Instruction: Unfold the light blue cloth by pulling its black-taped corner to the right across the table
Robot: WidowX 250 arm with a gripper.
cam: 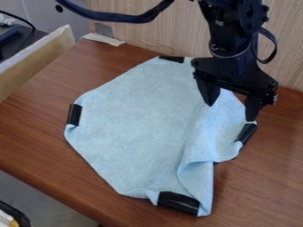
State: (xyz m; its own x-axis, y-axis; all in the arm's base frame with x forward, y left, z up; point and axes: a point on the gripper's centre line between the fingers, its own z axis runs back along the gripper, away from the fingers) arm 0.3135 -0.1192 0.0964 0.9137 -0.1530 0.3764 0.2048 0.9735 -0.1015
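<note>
**Blue cloth on the counter, pincer open above its right side**

Largest first: I have the brown wood counter [35,137] running under everything, a pale wood-grain panel [139,42] standing behind it. The light blue cloth [136,115] lies across the middle of the counter, mostly flat toward the left. On its right side it is rumpled: a fold runs down from near the pincer [231,104] to the lower edge, where a loose flap overlaps.

My black arm [232,40] comes in from the top edge, right of centre, and the pincer hangs over the cloth's upper right part. Its two fingers stand well apart, blue fabric visible between them. Whether either tip touches fabric, I cannot tell from here.

A dark cable [118,17] loops in at the top left.

Smaller items: four black strips sit at the cloth's rim, at the bottom [179,202], left [74,114], right [246,132] and top [172,58]. The right strip is just below one fingertip. A whitish scrap [104,39] lies at the counter's back left corner.
</note>
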